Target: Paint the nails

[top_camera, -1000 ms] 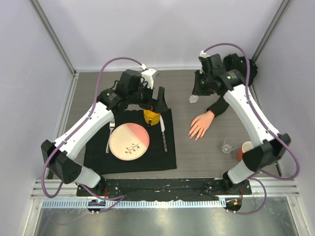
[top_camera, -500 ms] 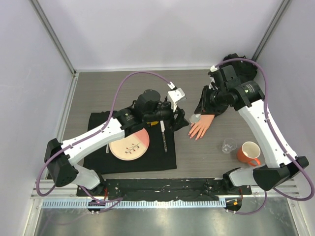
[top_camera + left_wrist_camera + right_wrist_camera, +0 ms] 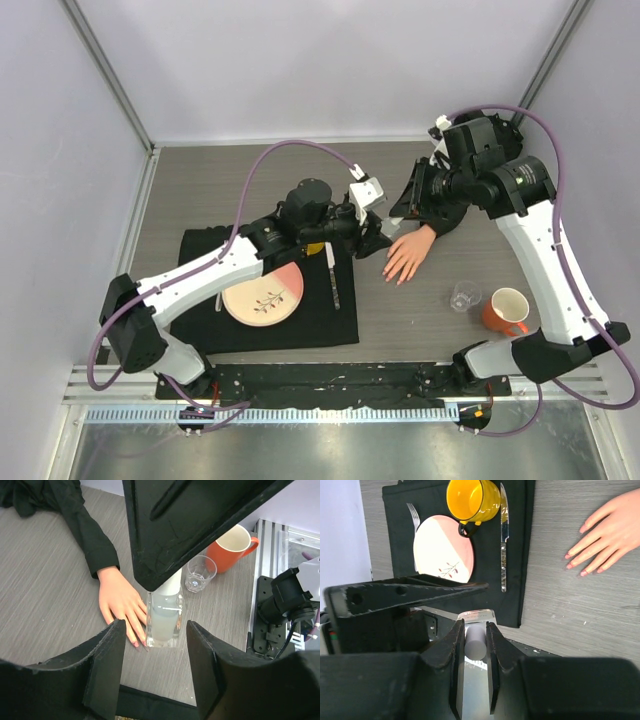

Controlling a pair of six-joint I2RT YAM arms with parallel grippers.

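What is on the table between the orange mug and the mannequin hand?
A small clear glass, close beside the mug; the rest of the stretch to the hand is bare. The top view shows it best.

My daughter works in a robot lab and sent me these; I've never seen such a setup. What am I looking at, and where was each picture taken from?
A left arm and a right arm, both robots, are bolted at a table's near edge. One picture looks down from above; the other two come from a camera on each wrist, showing that arm's own black fingers. On the table lie a mannequin hand with pink nails and a black sleeve, a clear glass, an orange mug, and a black cloth set with plate, fork, knife and yellow mug. The right hand pinches the white cap of a clear bottle; the fingers of the left hand stand either side of it, not yet closed.
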